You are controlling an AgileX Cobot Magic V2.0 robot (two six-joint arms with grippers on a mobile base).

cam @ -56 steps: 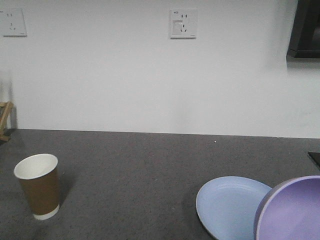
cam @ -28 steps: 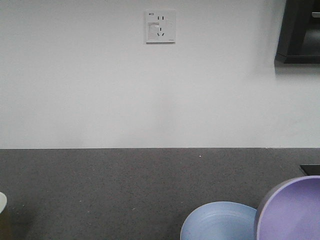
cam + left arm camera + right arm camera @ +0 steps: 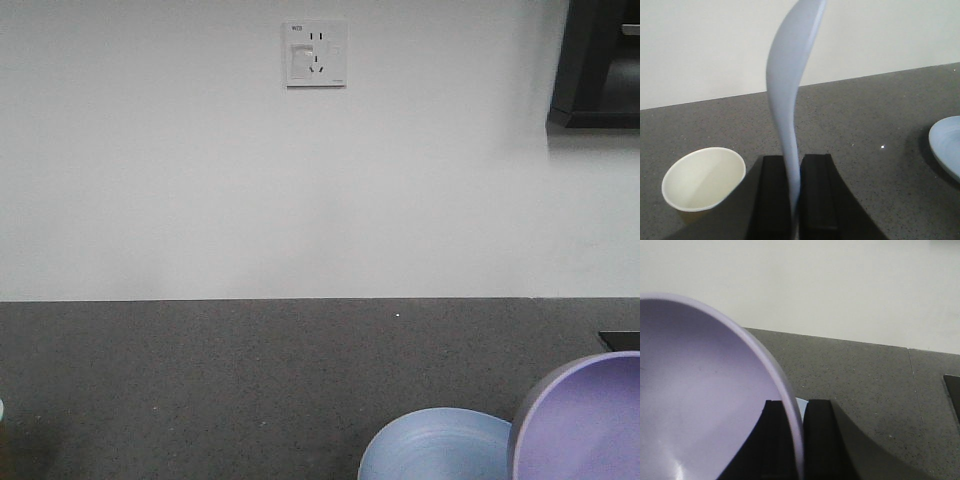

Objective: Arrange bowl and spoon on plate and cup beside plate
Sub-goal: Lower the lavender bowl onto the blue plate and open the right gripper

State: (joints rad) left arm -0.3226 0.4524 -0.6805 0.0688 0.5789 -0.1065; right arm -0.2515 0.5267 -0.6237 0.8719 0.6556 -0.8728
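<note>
Dark speckled counter [image 3: 200,380] against a white wall [image 3: 150,180] with one socket [image 3: 315,54]. The cup [image 3: 702,179] stands upright and empty, well apart from the plate [image 3: 435,450], which lies flat and bare. The bowl [image 3: 700,400], empty and tilted on edge, overlaps the plate's right side in the front view. The right gripper [image 3: 799,410] is clamped on the bowl's rim. The left gripper [image 3: 795,165] pinches the spoon [image 3: 790,90] upright by its handle.

Bowl [image 3: 700,390]: smooth lavender plastic, soft sheen. Spoon [image 3: 790,100]: pale plastic, smooth, slightly glossy. Plate [image 3: 430,450]: light blue, smooth, matt, faint ridges. Cup [image 3: 702,177]: paper, matt cream inside. Counter [image 3: 250,380]: dark grey, speckled, stone-like, finely grainy. Wall [image 3: 200,180]: white, matt, plain.
</note>
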